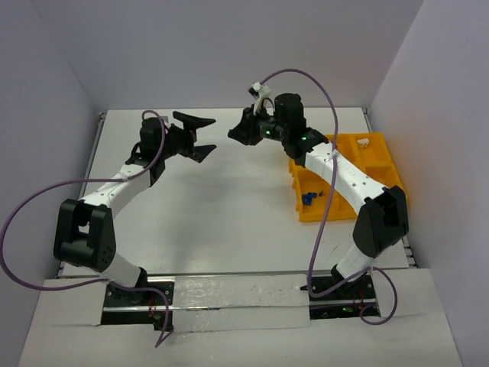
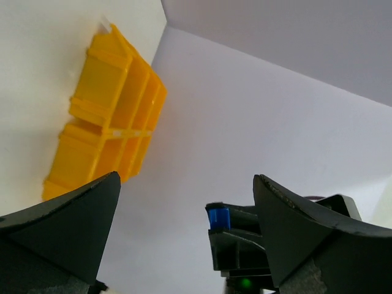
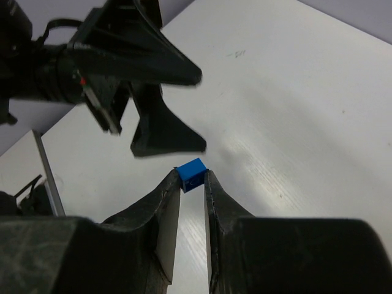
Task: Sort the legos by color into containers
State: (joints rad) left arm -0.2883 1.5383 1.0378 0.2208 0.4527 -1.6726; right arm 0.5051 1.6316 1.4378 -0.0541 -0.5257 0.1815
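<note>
Pinching a blue brick at the tips, right gripper jaws narrow; left gripper jaws spread wide

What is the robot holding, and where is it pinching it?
The right gripper pinches a tiny blue brick by two opposite sides, at its very fingertips. The left gripper is open and holds nothing.

Two grippers — one tray
</note>
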